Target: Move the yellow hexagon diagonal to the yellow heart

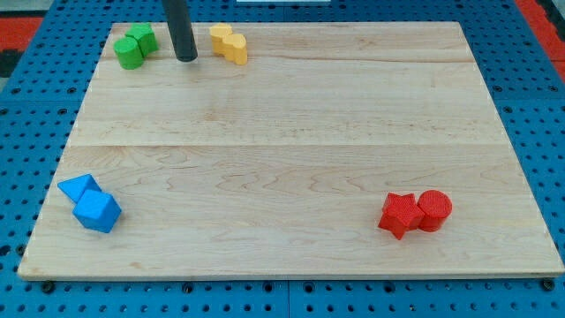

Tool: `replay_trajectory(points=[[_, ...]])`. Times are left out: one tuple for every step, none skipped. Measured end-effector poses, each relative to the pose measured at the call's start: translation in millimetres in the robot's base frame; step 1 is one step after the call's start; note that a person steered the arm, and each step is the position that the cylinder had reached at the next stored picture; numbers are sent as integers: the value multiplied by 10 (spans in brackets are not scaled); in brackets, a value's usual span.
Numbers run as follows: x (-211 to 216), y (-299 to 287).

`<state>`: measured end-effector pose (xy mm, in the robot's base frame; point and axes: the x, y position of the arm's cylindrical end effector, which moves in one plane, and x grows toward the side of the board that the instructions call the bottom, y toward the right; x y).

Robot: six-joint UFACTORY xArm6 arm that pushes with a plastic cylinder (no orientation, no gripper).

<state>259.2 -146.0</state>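
Two yellow blocks touch each other near the view's top, left of centre: one (221,36) sits behind and left, the other (236,49) in front and right. I cannot tell which is the hexagon and which the heart. My tip (185,58) rests on the board just left of the yellow pair, a small gap away, between it and the green blocks.
Two green blocks (134,47) touch at the top left corner. Two blue blocks (91,203) sit at the bottom left. A red star-like block (400,215) and a red cylinder (433,209) touch at the bottom right. The wooden board (291,150) lies on a blue pegboard.
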Motion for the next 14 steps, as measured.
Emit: replay_trajectory(points=[[-65, 2], [-84, 2], [-302, -17], [-561, 79], [-533, 578], [-422, 749], [-132, 575], [77, 613], [248, 750], [542, 604], [308, 1056], [-59, 1867], [-99, 2357], [-105, 2598]])
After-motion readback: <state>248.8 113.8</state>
